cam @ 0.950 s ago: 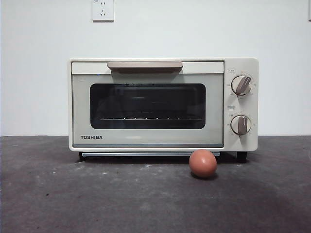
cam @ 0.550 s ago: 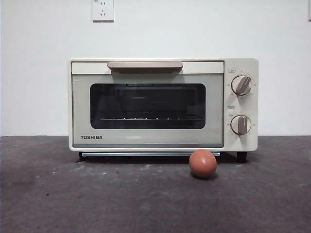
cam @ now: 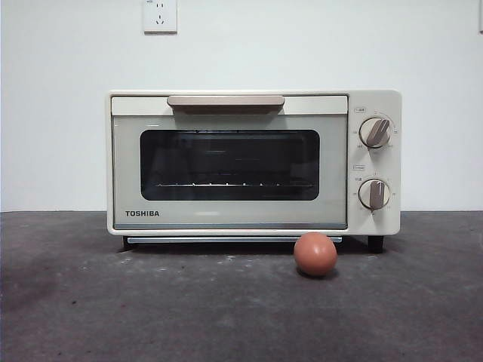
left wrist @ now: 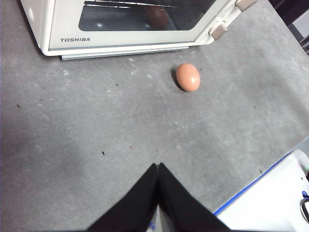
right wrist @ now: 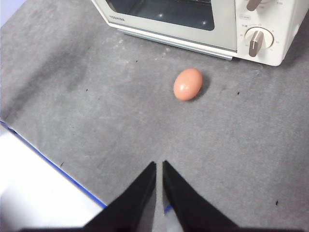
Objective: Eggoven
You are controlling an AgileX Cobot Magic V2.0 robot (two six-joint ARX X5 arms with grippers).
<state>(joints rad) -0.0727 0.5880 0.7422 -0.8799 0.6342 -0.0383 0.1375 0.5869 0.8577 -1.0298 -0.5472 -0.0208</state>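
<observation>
A dark grey, matte table [cam: 151,302] is carrying everything here; its surface is looking faintly speckled, with small pale flecks and a few dark specks scattered over it. In both wrist views a blue line is edging the table's near side, with a white area beyond it. Behind the table a plain white wall [cam: 60,113] is rising, and a white power socket [cam: 159,15] is sitting high on it, above the oven's left half.

The toaster oven [cam: 253,162] is standing at the far side of the table, cream-coloured and boxy, with its door closed. The word TOSHIBA [cam: 142,213] is showing in dark capitals at the door's lower left corner. A wire rack is showing through the dark glass window [cam: 229,164], and a beige handle [cam: 226,101] is running along the door's top. Two knobs [cam: 374,132] are sitting one above the other on the right panel; the small print around them is too fine to read.

The egg [cam: 315,253] is lying on the table just in front of the oven, near its right end, not touching it.

The left claw [left wrist: 158,166] is hanging above bare table, well apart from the egg, its jaws pressed together and holding nothing. The right claw [right wrist: 159,165] is likewise hanging over the table near the egg's side, its jaws nearly together with only a thin slit between them, gripping nothing.
</observation>
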